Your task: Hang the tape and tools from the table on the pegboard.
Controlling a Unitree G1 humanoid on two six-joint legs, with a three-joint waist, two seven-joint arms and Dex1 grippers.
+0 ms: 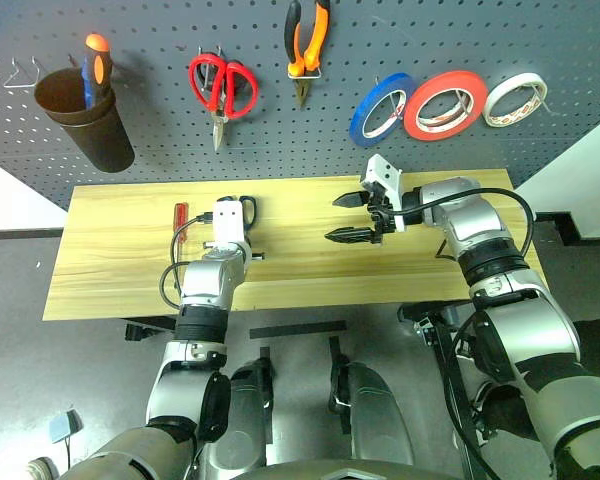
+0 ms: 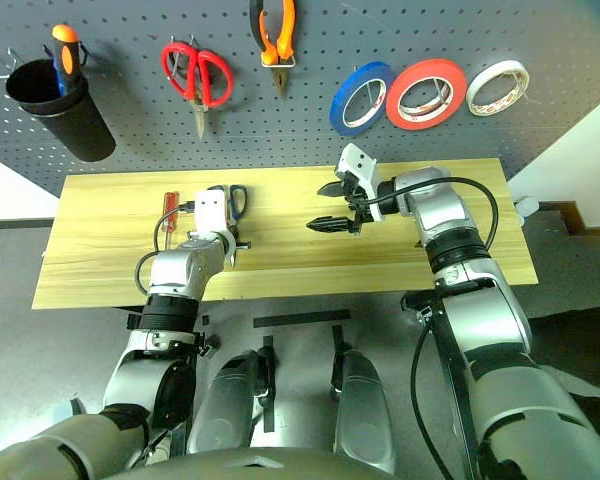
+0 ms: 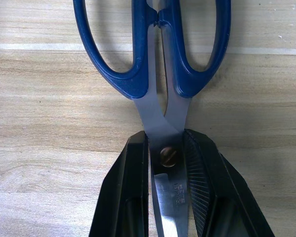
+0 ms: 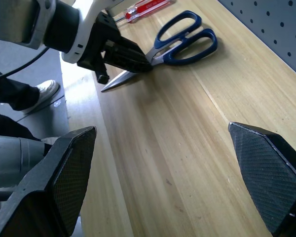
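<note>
We see light wood surface (image 1: 110, 270) against grey pegboard (image 1: 160, 110), dark floor below. Left hand (image 3: 168, 197) clamped on blue-handled scissors (image 3: 153, 59) lying on surface, red screwdriver (image 1: 180, 218) beside. Right hand (image 1: 352, 216) spread wide, empty. Red tape (image 1: 444, 104), pliers (image 1: 307, 45) on pegboard.

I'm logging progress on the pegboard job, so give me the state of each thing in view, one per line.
Left gripper: shut on the blue-handled scissors at the pivot, scissors lying on the table.
Right gripper: open, empty, above the table.
Red-handled screwdriver: lying on the table.
Pliers: hung on the pegboard.
Red tape: hung.
Red-handled scissors: hung.
Blue tape: hung.
White tape: hung.
</note>
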